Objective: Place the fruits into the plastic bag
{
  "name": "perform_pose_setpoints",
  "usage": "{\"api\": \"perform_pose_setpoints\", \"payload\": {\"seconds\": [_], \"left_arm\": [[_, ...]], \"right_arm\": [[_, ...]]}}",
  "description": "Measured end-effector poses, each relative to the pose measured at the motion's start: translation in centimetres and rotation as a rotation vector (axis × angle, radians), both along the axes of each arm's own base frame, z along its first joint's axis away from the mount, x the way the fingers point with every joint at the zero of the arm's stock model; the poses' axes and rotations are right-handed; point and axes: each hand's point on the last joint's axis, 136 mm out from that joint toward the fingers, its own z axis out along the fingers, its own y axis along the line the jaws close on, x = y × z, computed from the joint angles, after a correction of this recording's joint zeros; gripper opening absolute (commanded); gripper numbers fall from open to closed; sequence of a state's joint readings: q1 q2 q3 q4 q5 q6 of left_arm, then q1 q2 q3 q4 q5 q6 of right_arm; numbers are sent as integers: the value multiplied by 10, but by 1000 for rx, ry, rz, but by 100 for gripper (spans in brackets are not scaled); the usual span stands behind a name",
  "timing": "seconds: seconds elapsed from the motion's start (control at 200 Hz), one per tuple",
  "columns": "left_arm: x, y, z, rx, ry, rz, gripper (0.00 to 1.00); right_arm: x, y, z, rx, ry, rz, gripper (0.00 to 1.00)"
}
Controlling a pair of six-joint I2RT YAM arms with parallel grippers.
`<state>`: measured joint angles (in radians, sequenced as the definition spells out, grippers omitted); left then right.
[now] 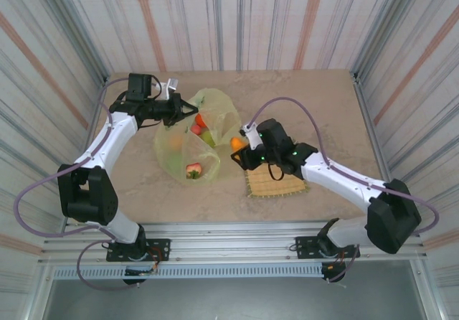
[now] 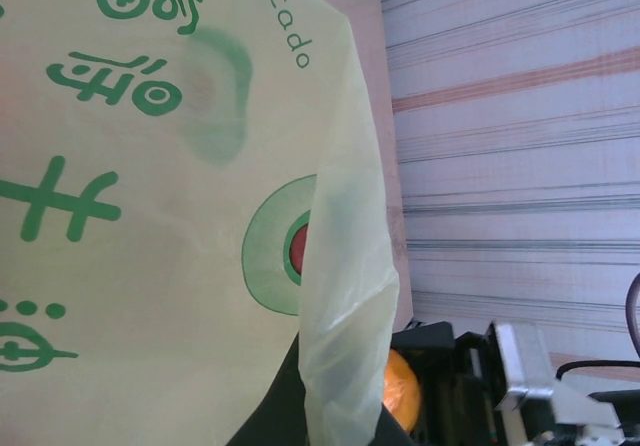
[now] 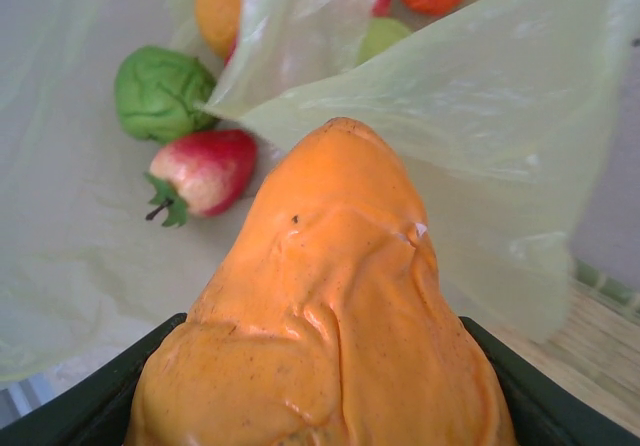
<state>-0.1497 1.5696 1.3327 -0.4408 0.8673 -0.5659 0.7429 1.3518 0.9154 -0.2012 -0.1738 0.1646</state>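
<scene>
The yellow-green plastic bag (image 1: 181, 151) lies open at mid-table. My left gripper (image 1: 176, 109) is shut on the bag's twisted handle (image 2: 340, 366) and holds that edge up. Inside the bag lie a strawberry (image 1: 193, 169), a red fruit (image 1: 195, 128), an orange (image 1: 201, 120) and a green fruit (image 1: 208, 139). My right gripper (image 1: 241, 150) is shut on another orange (image 1: 236, 143) at the bag's right edge. The right wrist view has this orange (image 3: 330, 316) squashed between the jaws, with the strawberry (image 3: 205, 171), a green fruit (image 3: 155, 94) and the bag film (image 3: 480, 116) beyond it.
A square woven straw mat (image 1: 280, 185) lies under my right arm, toward the near edge. Striped walls enclose the table on three sides. In the left wrist view, the right gripper's black body (image 2: 450, 366) sits close behind the bag handle.
</scene>
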Motion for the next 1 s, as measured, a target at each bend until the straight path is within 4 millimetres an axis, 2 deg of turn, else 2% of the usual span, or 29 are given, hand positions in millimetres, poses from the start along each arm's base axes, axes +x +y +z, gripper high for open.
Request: {"api": "perform_pose_setpoints", "payload": {"seconds": [0.215,0.401,0.511,0.686,1.002], "left_arm": [[0,0,0,0,0,0,0],[0,0,0,0,0,0,0],[0,0,0,0,0,0,0],[0,0,0,0,0,0,0],[0,0,0,0,0,0,0]], "right_arm": [[-11,35,-15,-31,10,104,62],[-6,61,-32,-49,14,144,62],[5,77,-41,-59,22,150,61],[23,98,-42,-30,-5,147,61],[55,116,-43,26,-54,40,62]]}}
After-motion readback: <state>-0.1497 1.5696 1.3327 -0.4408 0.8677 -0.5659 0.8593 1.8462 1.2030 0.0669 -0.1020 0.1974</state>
